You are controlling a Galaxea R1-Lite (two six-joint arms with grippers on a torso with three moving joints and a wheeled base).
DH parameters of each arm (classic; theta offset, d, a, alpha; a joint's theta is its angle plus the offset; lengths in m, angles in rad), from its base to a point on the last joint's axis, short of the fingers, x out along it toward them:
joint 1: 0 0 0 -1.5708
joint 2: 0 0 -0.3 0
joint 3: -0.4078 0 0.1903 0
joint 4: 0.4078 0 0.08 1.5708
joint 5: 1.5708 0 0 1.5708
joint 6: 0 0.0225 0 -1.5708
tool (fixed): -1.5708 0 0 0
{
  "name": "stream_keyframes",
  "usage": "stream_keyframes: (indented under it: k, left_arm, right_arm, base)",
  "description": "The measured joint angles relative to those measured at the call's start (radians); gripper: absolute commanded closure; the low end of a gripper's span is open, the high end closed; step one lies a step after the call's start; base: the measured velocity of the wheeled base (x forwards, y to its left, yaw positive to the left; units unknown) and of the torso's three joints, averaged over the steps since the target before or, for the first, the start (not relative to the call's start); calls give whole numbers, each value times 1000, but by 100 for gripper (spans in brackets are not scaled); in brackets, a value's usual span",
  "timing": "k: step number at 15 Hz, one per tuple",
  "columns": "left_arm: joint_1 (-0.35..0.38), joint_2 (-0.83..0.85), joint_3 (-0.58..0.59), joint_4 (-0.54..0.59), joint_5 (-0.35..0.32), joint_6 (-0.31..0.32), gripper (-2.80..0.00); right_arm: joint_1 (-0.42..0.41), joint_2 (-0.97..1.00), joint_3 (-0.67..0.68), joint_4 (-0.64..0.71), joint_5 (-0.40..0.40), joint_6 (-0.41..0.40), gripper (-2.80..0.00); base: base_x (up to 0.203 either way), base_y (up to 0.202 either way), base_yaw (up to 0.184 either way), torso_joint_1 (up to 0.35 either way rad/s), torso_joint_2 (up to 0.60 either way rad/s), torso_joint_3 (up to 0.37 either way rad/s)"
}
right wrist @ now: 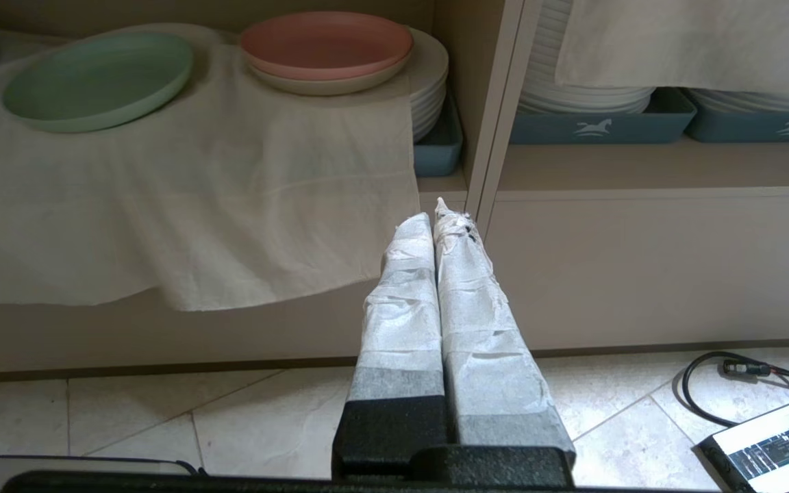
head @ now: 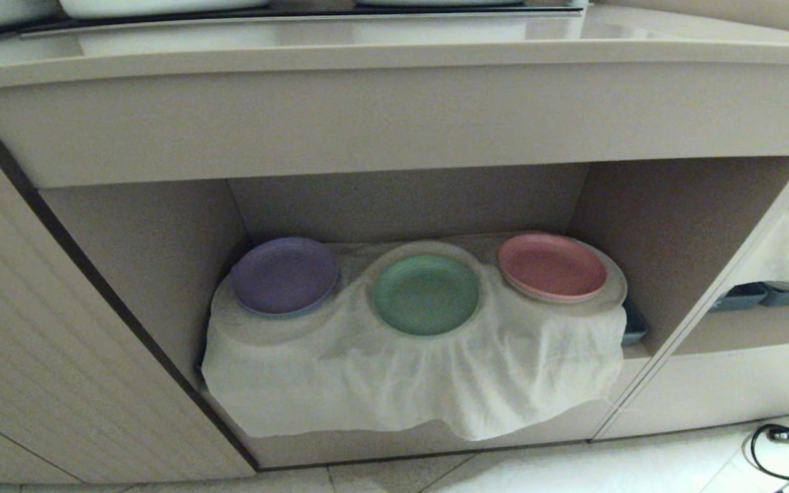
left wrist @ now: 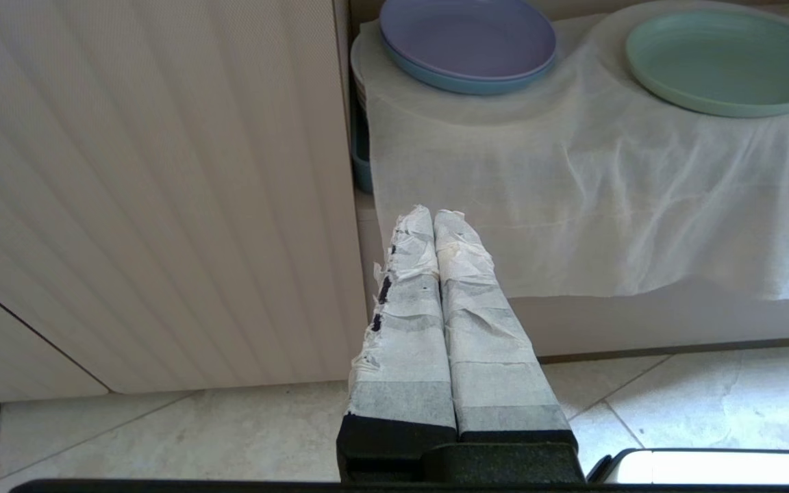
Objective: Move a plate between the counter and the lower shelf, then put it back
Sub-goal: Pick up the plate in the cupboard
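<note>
The mint-green plate (head: 426, 294) lies in the middle of the lower shelf (head: 161, 253), on a white cloth (head: 408, 383) that hangs over the shelf's front. It also shows in both wrist views, plate (left wrist: 730, 60) and plate (right wrist: 98, 79). The counter (head: 394, 51) runs above the shelf. My left gripper (left wrist: 434, 213) is shut and empty, low in front of the cloth's left part. My right gripper (right wrist: 433, 218) is shut and empty too, low before the shelf's right post. Neither arm shows in the head view.
A purple plate (head: 285, 275) sits left of the green one and a pink plate (head: 552, 266) right of it, on stacked white plates. A side shelf holds grey bins (right wrist: 596, 123) of white plates. Cables and a box (right wrist: 771, 438) lie on the tiled floor at right.
</note>
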Motion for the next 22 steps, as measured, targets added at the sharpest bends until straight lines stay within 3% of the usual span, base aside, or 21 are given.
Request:
stream_keyframes:
  k: [5, 12, 22]
  left_arm:
    - [0, 0, 0, 0, 0, 0, 0]
    - [0, 0, 0, 0, 1, 0, 0]
    - [0, 0, 0, 0, 0, 0, 0]
  right_arm:
    - [0, 2, -82, 69, 1, 0, 0]
    - [1, 75, -164, 65, 6, 0, 0]
    - [29, 270, -225, 44, 83, -1, 0]
  base:
    - [0, 0, 0, 0, 0, 0]
    - [0, 0, 0, 0, 0, 0]
    - [0, 0, 0, 0, 0, 0]
